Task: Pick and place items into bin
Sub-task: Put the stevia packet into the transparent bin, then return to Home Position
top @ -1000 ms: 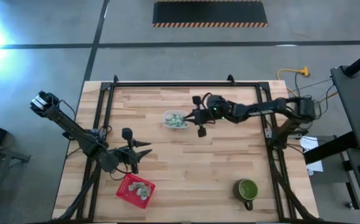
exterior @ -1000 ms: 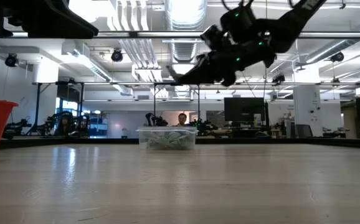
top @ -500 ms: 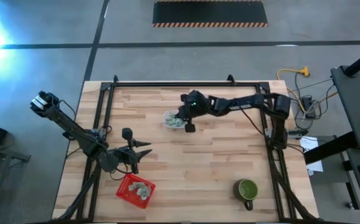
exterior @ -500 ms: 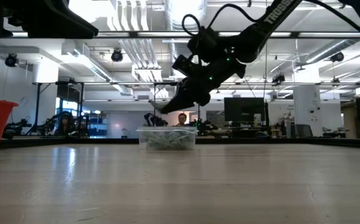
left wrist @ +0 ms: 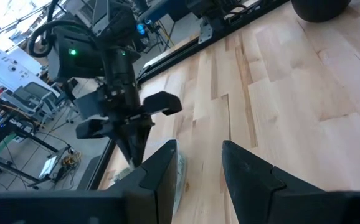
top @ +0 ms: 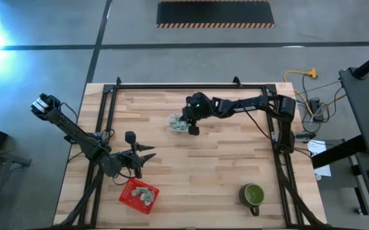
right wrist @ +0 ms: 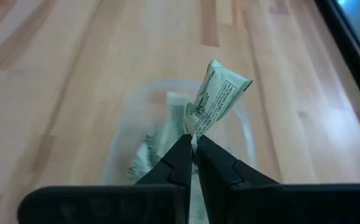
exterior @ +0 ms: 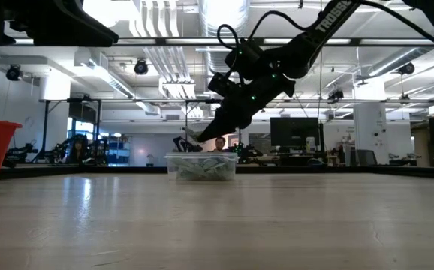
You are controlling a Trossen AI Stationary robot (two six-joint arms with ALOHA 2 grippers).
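The wooden bench [top: 197,179] carried everything. The right arm [top: 248,107] reached across it from its right edge towards the middle, and the left arm [top: 76,134] was held well above the bench's left side. A red bin [top: 138,193] with a few pale pieces in it sat near the front left, just in front of the left gripper [top: 147,153], whose fingers stood spread apart with nothing between them. A green mug [top: 253,194] stood at the front right, well apart from both arms. Near the middle sat a clear tub [exterior: 200,166] filled with the pale green-and-white wrapped items [top: 179,124]. The right gripper [right wrist: 193,148] hung directly above that tub, its fingers pressed together on the corner of one wrapped item [right wrist: 214,101], which stuck up from the fingertips over the pile in the tub. In the low view that gripper pointed down at a slant towards the tub.
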